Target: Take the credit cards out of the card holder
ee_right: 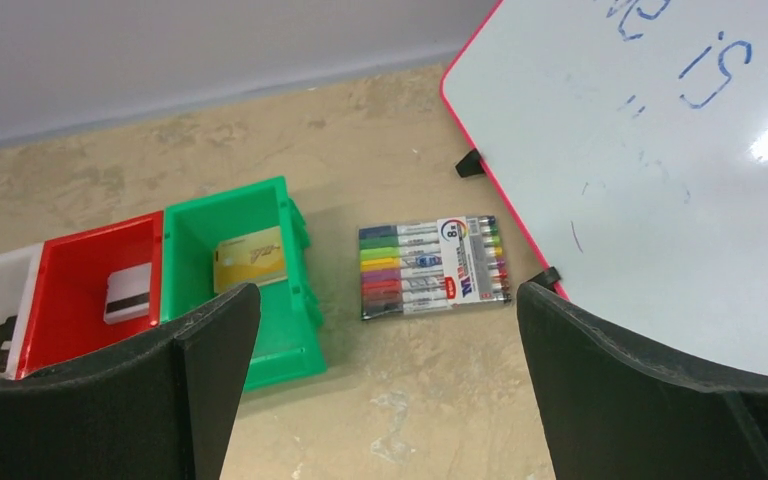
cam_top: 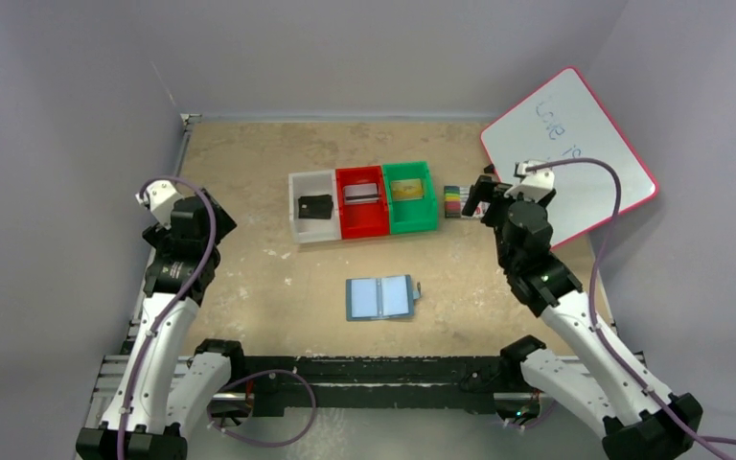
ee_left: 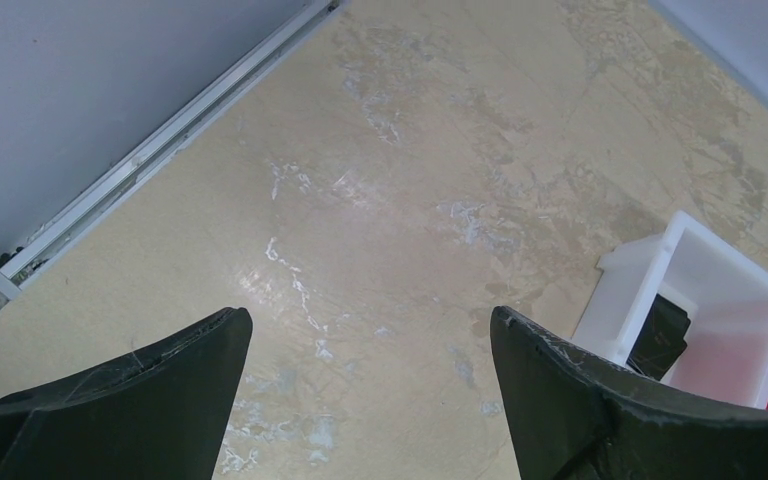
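**Fingers spread wide on both arms, cards lying in the bins**

Both pairs are parted and grip nothing. The left fingers [ee_left: 140, 400] hang above bare tabletop [ee_left: 380, 200] on the left side. A corner of the white bin [ee_left: 635, 295] shows beside one of them in the left wrist view. The right fingers [ee_right: 120, 400] hover on the right side near the pack of markers [ee_right: 430, 265], which shows between them in the right wrist view. The green bin [ee_right: 290, 345] is to the left of the pack and the whiteboard [ee_right: 660, 150] is just beyond it.

The card holder [cam_top: 380, 297] lies open and flat in the middle of the tabletop, between the two arms. It is nearer to their bases than the bins are, and its pale-blue pockets face up. Both pairs of fingers are well apart from it.

Three bins stand in a row beyond the card holder, touching side by side: white, red, green from left to right. A black card [cam_top: 315, 207] lies in the white bin. A silver-grey card [cam_top: 361, 194] with a dark stripe lies in the red bin [cam_top: 362, 230]. A gold card [cam_top: 403, 190] lies in the green bin. The pack of markers rests on the tabletop just to the right of the green bin.
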